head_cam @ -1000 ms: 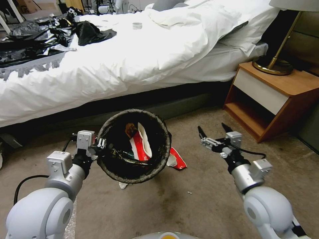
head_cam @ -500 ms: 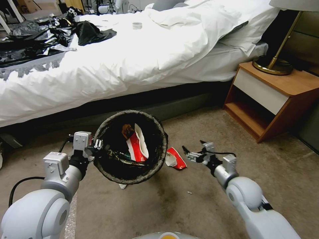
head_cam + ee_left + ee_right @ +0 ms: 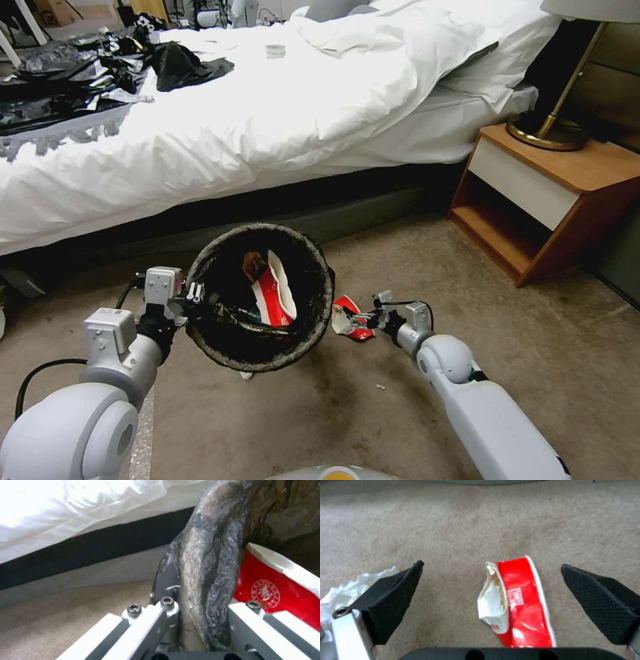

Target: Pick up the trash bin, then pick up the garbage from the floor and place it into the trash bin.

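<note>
bright even room light, bedding point(image 3: 66, 502) glaring white, soft wrist views

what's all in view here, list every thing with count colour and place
bin: 1, dark liner, held off the carpet at its rim, left of centre
red and white wrapper in bin: 1, standing inside
red and white wrapper on floor: 1, on carpet just right of the bin
white paper: 1, crumpled, on carpet under the bin's edge
bed: 1, white bedding, behind the bin
black bags: a heap, on the bed's far left
nightstand: 1, wood with white drawer, right
lamp: 1, brass base, on the nightstand
left tool: 1, white, shut on the bin's rim
right tool: 1, black pads, open, either side of the floor wrapper
</note>
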Controlling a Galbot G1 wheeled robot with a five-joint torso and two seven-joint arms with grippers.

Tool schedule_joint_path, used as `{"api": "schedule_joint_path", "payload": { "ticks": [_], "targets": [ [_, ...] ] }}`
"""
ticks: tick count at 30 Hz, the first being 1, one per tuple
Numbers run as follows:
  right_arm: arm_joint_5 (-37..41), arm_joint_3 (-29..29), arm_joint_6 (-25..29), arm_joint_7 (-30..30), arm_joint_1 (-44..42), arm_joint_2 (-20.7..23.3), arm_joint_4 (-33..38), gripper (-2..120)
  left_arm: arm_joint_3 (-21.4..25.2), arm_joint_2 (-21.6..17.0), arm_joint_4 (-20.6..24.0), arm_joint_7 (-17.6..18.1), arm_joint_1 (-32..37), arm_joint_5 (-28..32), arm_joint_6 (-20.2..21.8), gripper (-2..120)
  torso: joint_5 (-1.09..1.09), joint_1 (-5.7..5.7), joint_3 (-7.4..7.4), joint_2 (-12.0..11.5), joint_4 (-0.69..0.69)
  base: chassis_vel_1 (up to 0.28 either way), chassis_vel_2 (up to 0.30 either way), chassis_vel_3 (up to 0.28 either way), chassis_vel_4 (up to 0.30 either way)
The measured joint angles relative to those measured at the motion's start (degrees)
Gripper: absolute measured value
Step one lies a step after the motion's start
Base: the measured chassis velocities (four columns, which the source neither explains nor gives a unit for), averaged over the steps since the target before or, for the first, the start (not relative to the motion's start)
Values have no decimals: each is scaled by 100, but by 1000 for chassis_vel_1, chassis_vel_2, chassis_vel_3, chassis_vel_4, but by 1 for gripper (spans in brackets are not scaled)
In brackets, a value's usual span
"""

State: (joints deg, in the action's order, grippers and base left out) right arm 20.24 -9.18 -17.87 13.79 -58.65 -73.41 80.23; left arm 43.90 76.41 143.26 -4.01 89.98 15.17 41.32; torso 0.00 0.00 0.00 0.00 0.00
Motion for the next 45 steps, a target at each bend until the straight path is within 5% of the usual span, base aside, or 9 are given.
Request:
{"api": "schedule_joint_path", "payload": {
  "ticks": [33,45],
  "targets": [
    [-1055,-50,690,-223,934,-985,-2642,99,-67,32,0,9,-78,-29,0,1,0,0,0,0,0,0,0,0,0],
    [-1256,-81,824,-238,1023,-1134,-2847,66,-62,36,-1,10,-68,-36,0,1,0,0,0,0,0,0,0,0,0]
  ]
}}
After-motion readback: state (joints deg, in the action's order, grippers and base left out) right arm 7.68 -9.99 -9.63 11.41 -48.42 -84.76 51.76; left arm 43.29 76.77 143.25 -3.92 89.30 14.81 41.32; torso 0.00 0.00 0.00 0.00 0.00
